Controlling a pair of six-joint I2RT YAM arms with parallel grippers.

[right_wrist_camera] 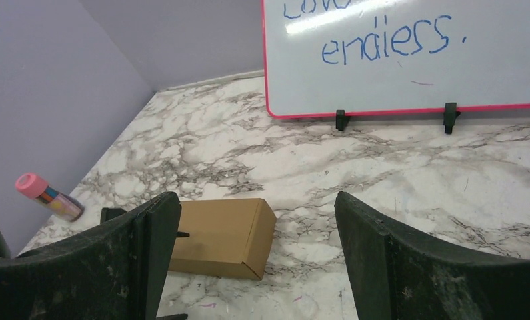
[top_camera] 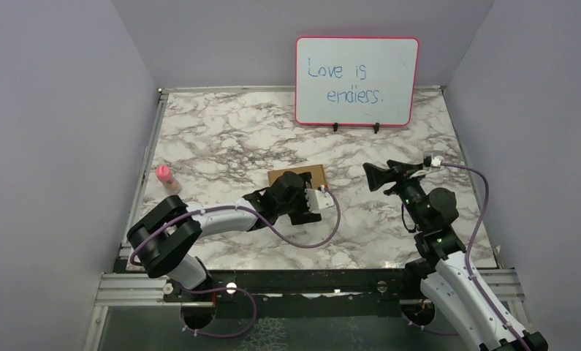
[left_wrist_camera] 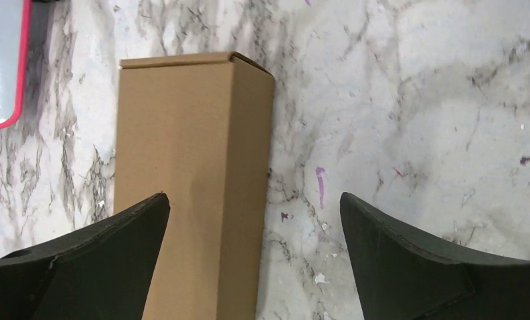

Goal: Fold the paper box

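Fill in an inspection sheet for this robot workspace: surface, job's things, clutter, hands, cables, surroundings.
Surface: marble-look table with small purple marks.
Job's things: brown box, looks folded up, lying flat near the middle.
Clutter: pink-capped bottle near the left edge; whiteboard standing at the back.
Hands: left hand open over the box, contact unclear; right hand open, off the table, holding nothing.
Cables: purple cables loop off both arms.
Surroundings: lilac walls on three sides.
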